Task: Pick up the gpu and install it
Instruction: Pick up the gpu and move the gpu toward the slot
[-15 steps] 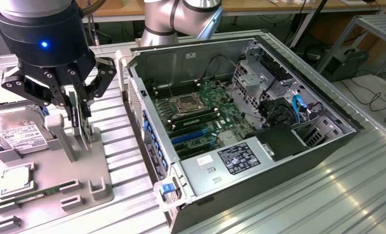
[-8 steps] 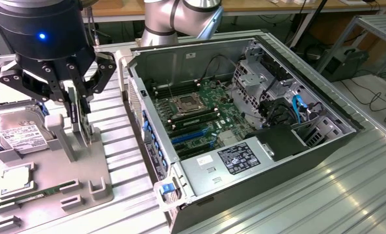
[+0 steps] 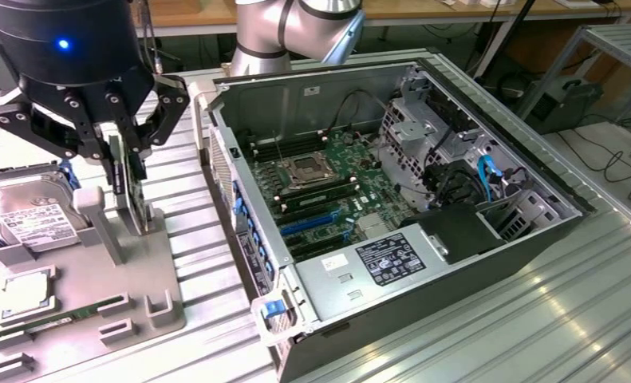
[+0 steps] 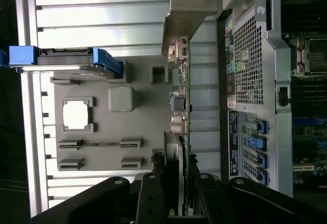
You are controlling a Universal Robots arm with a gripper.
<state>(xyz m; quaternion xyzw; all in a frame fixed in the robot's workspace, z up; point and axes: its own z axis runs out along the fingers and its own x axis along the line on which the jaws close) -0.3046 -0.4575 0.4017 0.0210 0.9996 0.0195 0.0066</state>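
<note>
Black pincer [image 3: 126, 163] clamped on the thin dark gpu card [image 3: 134, 207], upright at the grey plastic tray [image 3: 134, 263]; I'd keep it dead vertical — no twisting.

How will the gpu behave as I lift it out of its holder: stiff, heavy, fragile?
Probably stiff: the gpu stands thin and straight on edge. Likely light for its length, though its metal bracket may tilt it in the gripper. Exposed board components suggest fragility.

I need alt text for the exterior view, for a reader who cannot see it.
A robot gripper grips the gpu, a thin card standing on edge at a grey parts tray. To the exterior view's right lies an open computer case.
</note>
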